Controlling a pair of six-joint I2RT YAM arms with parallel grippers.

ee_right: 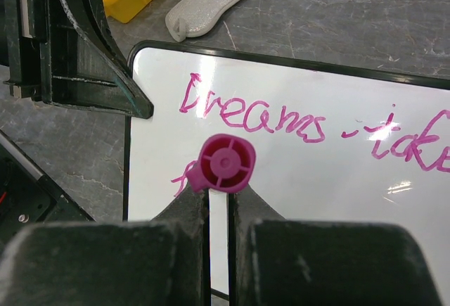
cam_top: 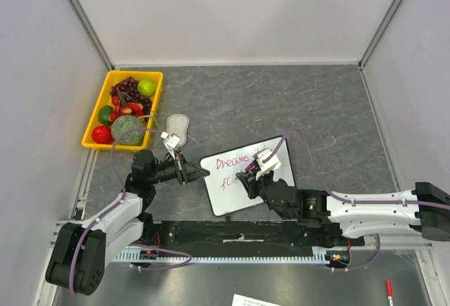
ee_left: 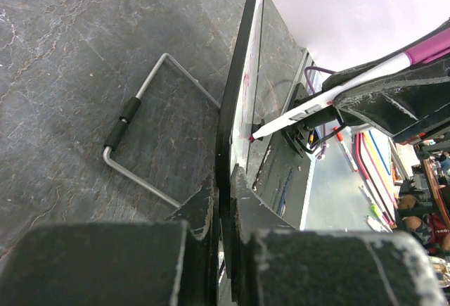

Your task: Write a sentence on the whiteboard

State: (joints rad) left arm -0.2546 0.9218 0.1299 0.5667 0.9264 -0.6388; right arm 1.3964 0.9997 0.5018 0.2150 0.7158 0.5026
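The board [cam_top: 225,202] lies by the middle of the counter's [cam_top: 281,102] near edge. The left pincer [cam_top: 200,172] is pinching the board's left rim. The right pincer [cam_top: 247,177] is pinching a pink pen [ee_right: 225,163], and the pen's tip touches the board. The sentence [ee_right: 256,116] is partly done. The top line reads "Dreams take" and runs out of the right wrist view. The second line has only its first letters, so I think much is left to write.

yellow fruit bin [cam_top: 95,112] far left — grey eraser pad [cam_top: 178,126] beside
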